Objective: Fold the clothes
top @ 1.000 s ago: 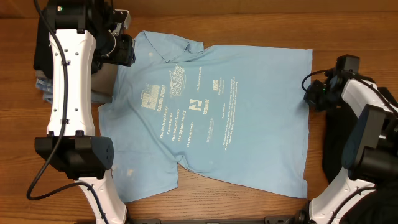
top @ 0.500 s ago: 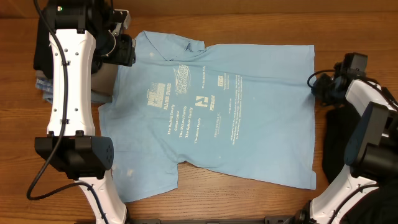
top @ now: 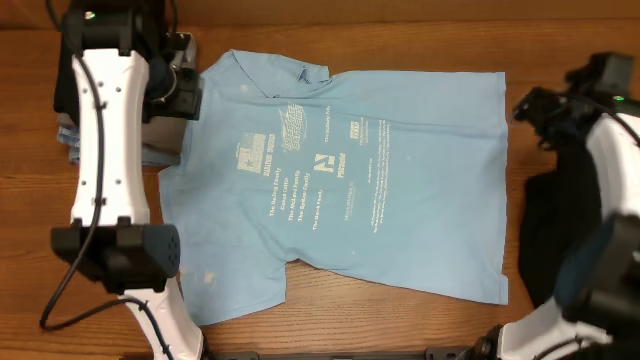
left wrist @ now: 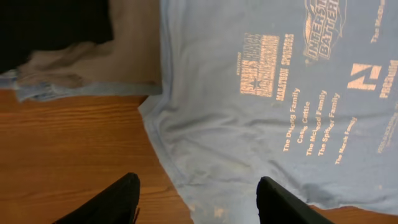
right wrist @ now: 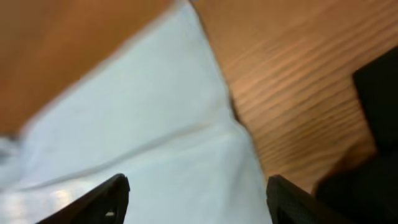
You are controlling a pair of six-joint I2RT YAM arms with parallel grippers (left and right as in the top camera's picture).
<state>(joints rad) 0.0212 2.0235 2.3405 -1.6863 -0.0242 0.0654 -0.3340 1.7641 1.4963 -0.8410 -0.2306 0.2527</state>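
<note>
I read the shirt (top: 420,200) as light, limp, wrinkle-prone; I'd pinch its right corners. My left gripper (left wrist: 198,198) is spread, empty; right gripper (right wrist: 196,199) seems spread too, view blurred.

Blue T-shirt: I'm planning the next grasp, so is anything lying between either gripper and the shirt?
Nothing visible does. The left gripper hangs open over an edge of the T-shirt, and the right gripper hangs open just beside its right edge, with nothing lying on the fabric there. The black garment lies off to the side.
</note>
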